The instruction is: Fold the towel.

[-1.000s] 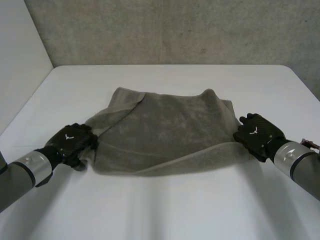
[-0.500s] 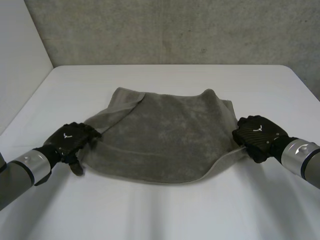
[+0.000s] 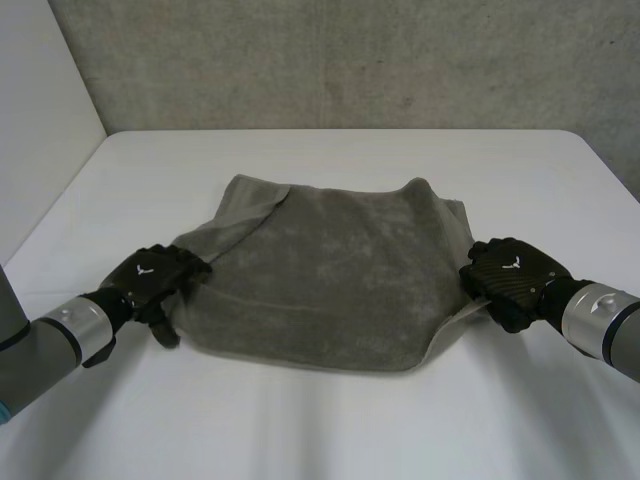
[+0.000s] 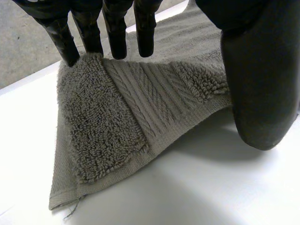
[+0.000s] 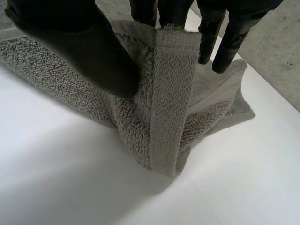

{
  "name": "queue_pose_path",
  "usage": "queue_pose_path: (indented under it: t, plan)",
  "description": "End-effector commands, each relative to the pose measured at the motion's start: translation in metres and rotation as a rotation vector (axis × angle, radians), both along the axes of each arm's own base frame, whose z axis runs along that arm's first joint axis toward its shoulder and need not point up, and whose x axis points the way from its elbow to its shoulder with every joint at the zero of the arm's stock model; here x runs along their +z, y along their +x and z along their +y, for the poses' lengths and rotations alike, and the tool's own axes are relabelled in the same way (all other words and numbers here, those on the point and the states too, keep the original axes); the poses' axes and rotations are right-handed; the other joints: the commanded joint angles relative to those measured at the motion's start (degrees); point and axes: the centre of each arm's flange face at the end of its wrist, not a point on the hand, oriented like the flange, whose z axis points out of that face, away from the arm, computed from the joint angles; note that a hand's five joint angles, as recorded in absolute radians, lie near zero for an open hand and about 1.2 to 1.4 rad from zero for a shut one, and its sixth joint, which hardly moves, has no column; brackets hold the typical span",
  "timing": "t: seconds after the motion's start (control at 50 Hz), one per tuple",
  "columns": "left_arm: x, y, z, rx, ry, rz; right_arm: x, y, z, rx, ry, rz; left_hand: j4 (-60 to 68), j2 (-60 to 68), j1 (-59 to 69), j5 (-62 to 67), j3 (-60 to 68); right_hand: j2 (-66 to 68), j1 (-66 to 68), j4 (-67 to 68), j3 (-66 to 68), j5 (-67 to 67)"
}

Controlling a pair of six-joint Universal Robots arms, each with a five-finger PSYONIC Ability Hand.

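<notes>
Nearest, the right wrist view settles what the head view leaves unclear. The right hand (image 5: 79,47) pinches a bunched corner of the grey terry-cloth towel (image 5: 159,117) between its thumb and its fingers (image 5: 229,44). The woven hem band runs up between them and the cloth hangs in folds down to the white table (image 5: 70,178). The left wrist view shows the left hand (image 4: 253,70) relaxed instead: its straight fingers (image 4: 117,33) rest their tips on a doubled-over corner. Its thumb stands off beside the raised edge and grips nothing.

In the head view both forearms reach in low from the near side, backs of the hands up. The left hand (image 3: 155,278) is at the near left corner of the towel (image 3: 330,265), and the right hand (image 3: 510,278) is at its near right corner. The towel lies spread in the middle of the table (image 3: 330,420), its far left corner folded over. Beyond stands a rough grey concrete wall (image 3: 350,60).
</notes>
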Motion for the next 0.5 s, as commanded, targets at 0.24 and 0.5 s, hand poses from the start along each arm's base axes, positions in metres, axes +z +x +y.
queue_pose_path:
  t: [0.24,0.5]
  plan:
    - [0.03,0.002,0.0,0.009,-0.092,0.003,0.025,-0.019,-0.007,-0.071,-0.032,-0.008,-3.2,43.5,41.4,44.3,-2.4,6.6,5.6,-4.4,-2.9,4.2]
    - [0.105,-0.011,0.034,0.022,-0.123,0.162,0.088,-0.014,0.019,0.004,-0.045,-0.156,-3.2,42.5,40.4,43.3,-2.4,6.6,5.6,-4.4,-2.9,4.2]
